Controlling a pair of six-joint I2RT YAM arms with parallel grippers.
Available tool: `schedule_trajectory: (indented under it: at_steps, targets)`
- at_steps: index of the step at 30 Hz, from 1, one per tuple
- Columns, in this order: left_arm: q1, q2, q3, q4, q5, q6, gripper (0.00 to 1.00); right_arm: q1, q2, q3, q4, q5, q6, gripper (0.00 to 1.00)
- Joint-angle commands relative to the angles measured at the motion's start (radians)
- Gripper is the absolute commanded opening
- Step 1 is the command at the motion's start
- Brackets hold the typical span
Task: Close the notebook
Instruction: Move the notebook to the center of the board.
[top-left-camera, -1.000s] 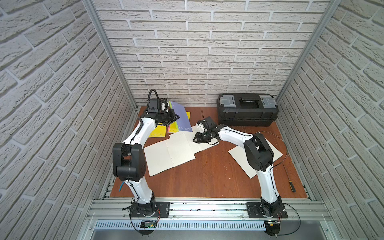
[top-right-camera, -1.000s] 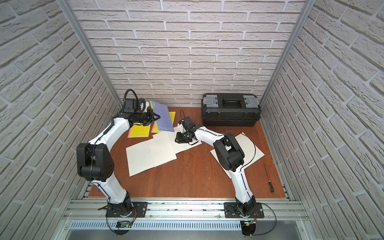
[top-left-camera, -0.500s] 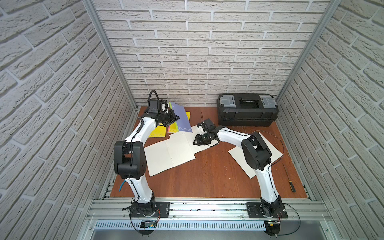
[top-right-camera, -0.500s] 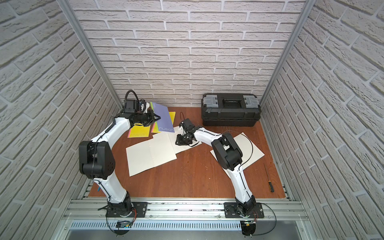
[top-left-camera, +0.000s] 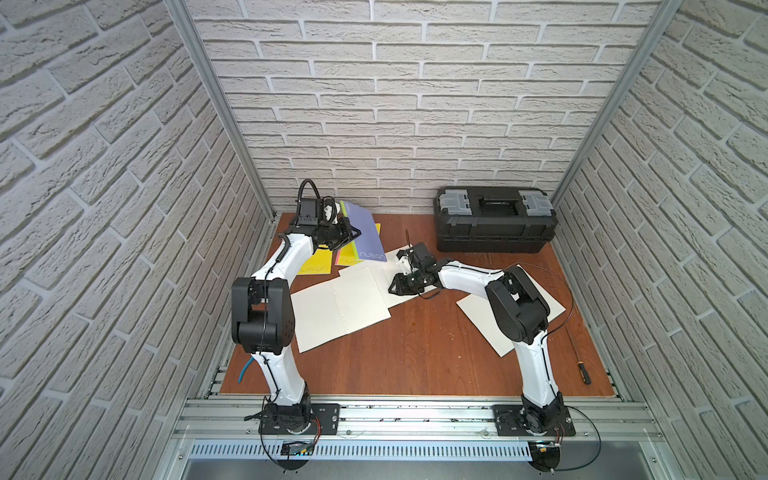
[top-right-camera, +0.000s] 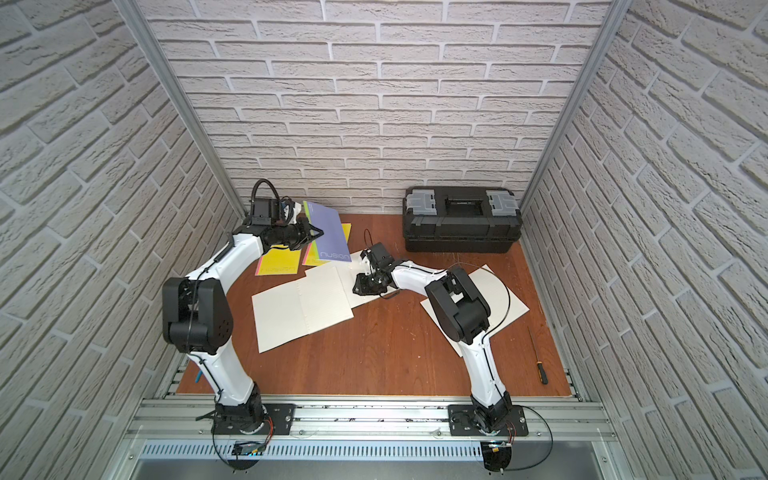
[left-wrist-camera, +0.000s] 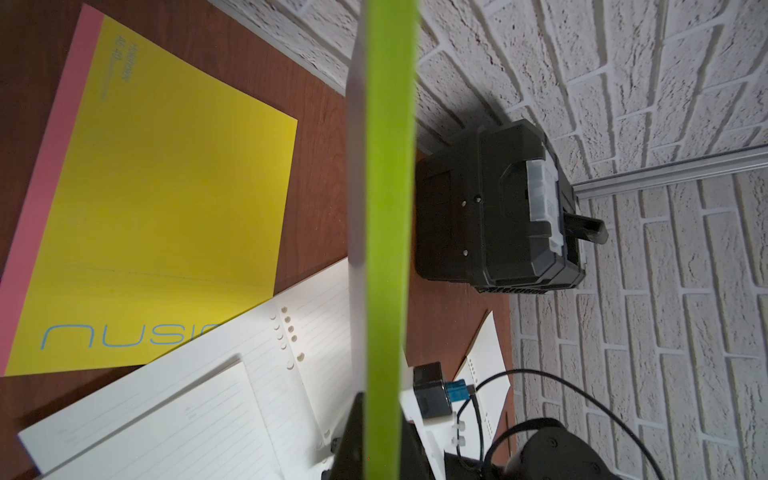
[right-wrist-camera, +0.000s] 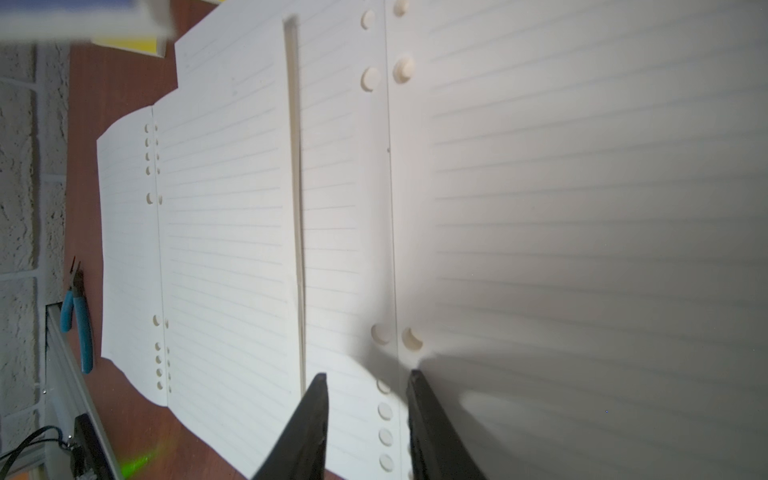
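Right claw (right-wrist-camera: 368, 376) lower (ajar) on pages (right-wrist-camera: 540, 187)

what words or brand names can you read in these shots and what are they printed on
"nusign": on the purple cover that the left gripper holds tilted up, in both top views.
"nusi": on the yellow notebook in the left wrist view; the rest is hidden under lined paper.
Small print along that notebook's edge: too blurred to read.
Mark on the black toolbox: too small to read.
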Motion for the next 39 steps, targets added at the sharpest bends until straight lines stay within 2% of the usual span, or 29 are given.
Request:
schedule_trajectory:
  at_steps: [1, 11, 17, 27, 39]
  targets:
    - [0.006, 0.026, 0.033, 0.104, 0.056, 0.003, 0.00, 0.022, -0.021, -0.076, -0.083, 0.030, 0.022, 0.34]
    - [-0.006, 0.089, 0.041, 0.228, 0.131, -0.011, 0.00, 0.048, -0.101, -0.191, -0.053, 0.053, 0.062, 0.33]
    - [-0.018, 0.157, 0.094, 0.264, 0.182, -0.021, 0.00, 0.063, -0.134, -0.262, -0.017, 0.054, 0.102, 0.33]
    - [-0.034, 0.323, 0.215, 0.358, 0.296, -0.100, 0.00, 0.081, -0.158, -0.341, 0.012, 0.070, 0.143, 0.32]
    - [-0.075, 0.508, 0.392, 0.345, 0.367, -0.105, 0.00, 0.100, -0.213, -0.386, 0.023, 0.066, 0.175, 0.32]
